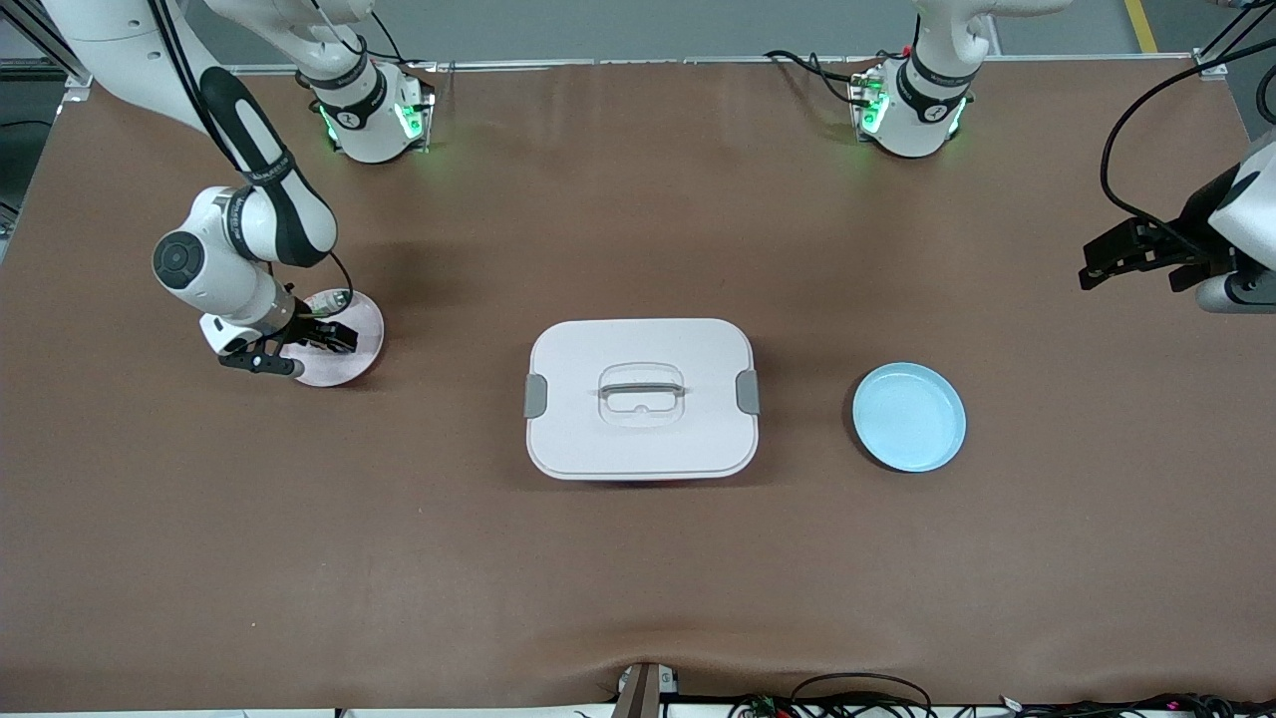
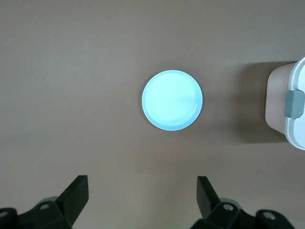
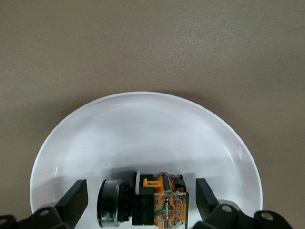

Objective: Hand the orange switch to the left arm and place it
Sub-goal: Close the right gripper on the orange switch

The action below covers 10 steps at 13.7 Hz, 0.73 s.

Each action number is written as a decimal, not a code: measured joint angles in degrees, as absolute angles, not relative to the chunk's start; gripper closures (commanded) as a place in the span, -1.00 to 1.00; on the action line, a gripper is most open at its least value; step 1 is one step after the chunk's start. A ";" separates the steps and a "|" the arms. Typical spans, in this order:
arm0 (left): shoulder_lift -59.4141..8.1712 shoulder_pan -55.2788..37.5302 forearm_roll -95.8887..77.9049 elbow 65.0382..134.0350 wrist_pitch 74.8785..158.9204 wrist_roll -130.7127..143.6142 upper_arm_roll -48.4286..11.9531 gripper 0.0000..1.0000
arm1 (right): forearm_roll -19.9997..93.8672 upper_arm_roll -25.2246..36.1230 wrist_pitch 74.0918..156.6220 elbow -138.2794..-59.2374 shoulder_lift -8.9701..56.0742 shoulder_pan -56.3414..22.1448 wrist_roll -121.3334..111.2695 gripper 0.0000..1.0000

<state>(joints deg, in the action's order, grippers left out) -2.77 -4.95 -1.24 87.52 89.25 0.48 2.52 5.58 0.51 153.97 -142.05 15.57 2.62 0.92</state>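
Observation:
The orange switch [image 3: 147,200] lies on its side on a pink plate [image 1: 344,371], black-bodied with orange parts. My right gripper [image 1: 334,337] is low over that plate at the right arm's end of the table. In the right wrist view it [image 3: 141,191] is open, with one finger on each side of the switch and a small gap at both. The gripper hides the switch in the front view. The white box [image 1: 641,449] sits mid-table with its lid on. My left gripper [image 1: 1102,261] waits in the air at the left arm's end, open and empty [image 2: 142,191].
A blue plate [image 1: 908,416] lies bare between the box and the left arm's end, and shows in the left wrist view [image 2: 172,100] beside the box's latch [image 2: 293,104]. A small green-and-silver component [image 1: 337,297] above the pink plate is my right wrist camera.

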 measured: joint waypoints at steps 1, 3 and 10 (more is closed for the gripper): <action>-2.77 -4.95 -1.24 87.52 89.25 0.48 2.52 -1.00 | 5.58 0.51 153.97 -142.05 15.57 2.62 0.92 -0.96; -2.77 -4.94 -1.24 87.52 89.25 0.48 2.52 -1.00 | 5.58 0.51 153.96 -142.05 15.57 2.62 0.91 0.99; -3.30 -4.90 -1.24 87.54 89.25 0.48 2.52 -1.00 | 5.62 0.53 153.97 -142.02 15.56 2.62 0.91 1.00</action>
